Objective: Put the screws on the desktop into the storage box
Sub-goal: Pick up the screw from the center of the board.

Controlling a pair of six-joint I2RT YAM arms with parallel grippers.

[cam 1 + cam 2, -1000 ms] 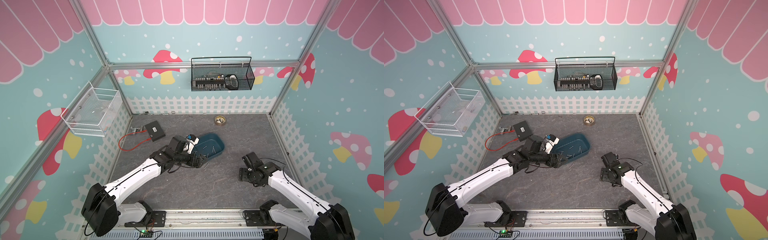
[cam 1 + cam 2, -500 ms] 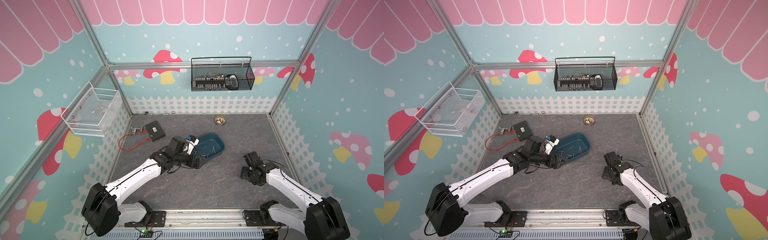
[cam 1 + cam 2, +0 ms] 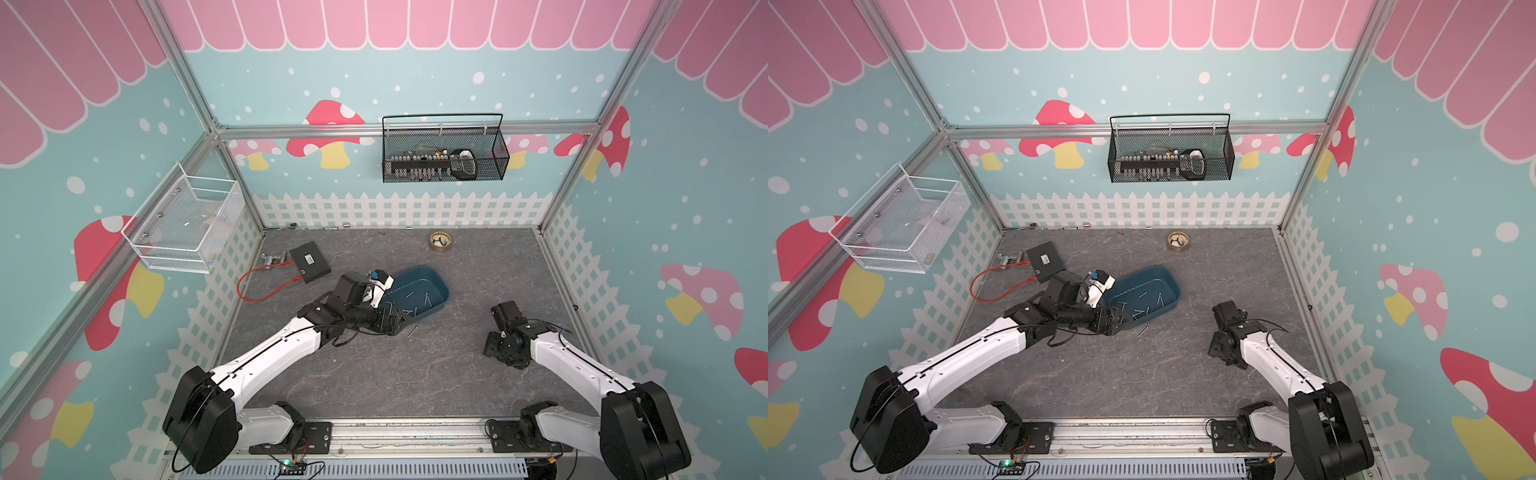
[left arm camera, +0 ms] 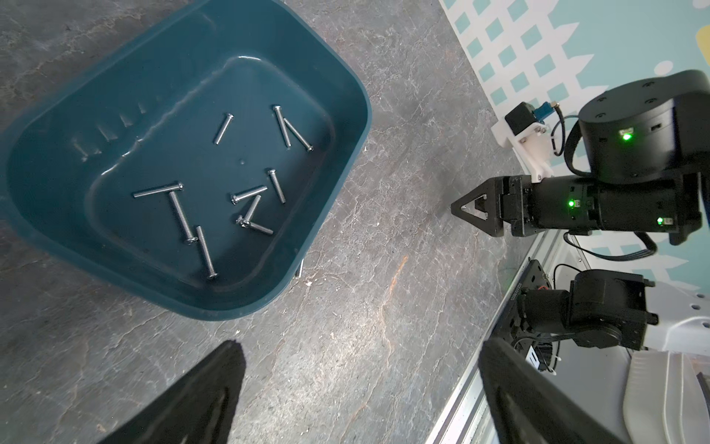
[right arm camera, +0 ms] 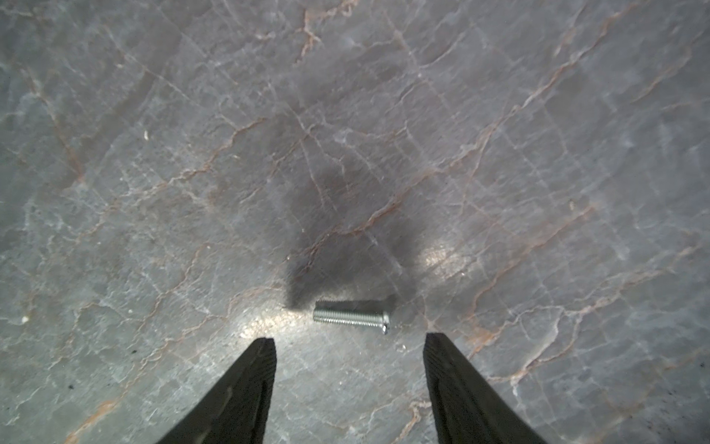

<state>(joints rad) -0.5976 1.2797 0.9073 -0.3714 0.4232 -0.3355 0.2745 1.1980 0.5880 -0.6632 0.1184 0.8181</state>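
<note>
**Top views**
- Desktop (image 3: 415,374): grey, pale-veined.
- Box (image 3: 434,286): teal, flat on the desktop near its middle, with screws (image 3: 427,297) lying loose inside.
- Stray screw (image 3: 411,331): on the desktop just outside the box's near corner, in both top views.
- Left gripper (image 3: 397,323): raised at the box's near-left corner.
- Right gripper (image 3: 493,347): pointed down at the desktop, well apart from the box on its right. Its gape cannot be told from here.
- Also present: a mesh basket (image 3: 444,166) on the back wall, a black case (image 3: 309,262) with a red cable (image 3: 257,291), and a tape roll (image 3: 440,241) near the back.

**Left wrist view**
- Box (image 4: 46,173): holds about ten screws (image 4: 249,194), scattered flat on its floor.
- Stray screw (image 4: 300,269): partly hidden against the box's outer wall.
- Left gripper (image 4: 359,346): fingers (image 4: 199,396) spread wide over bare desktop, with nothing between them.
- Right gripper (image 4: 466,209): seen side-on, so its gap is not shown.

**Right wrist view**
- Right gripper (image 5: 347,342): jaws partly apart, holding nothing.
- Screw (image 5: 351,317): flat on the desktop (image 5: 153,153), crosswise just ahead of the fingertips. It is in line with the gap and touches neither finger.
</note>
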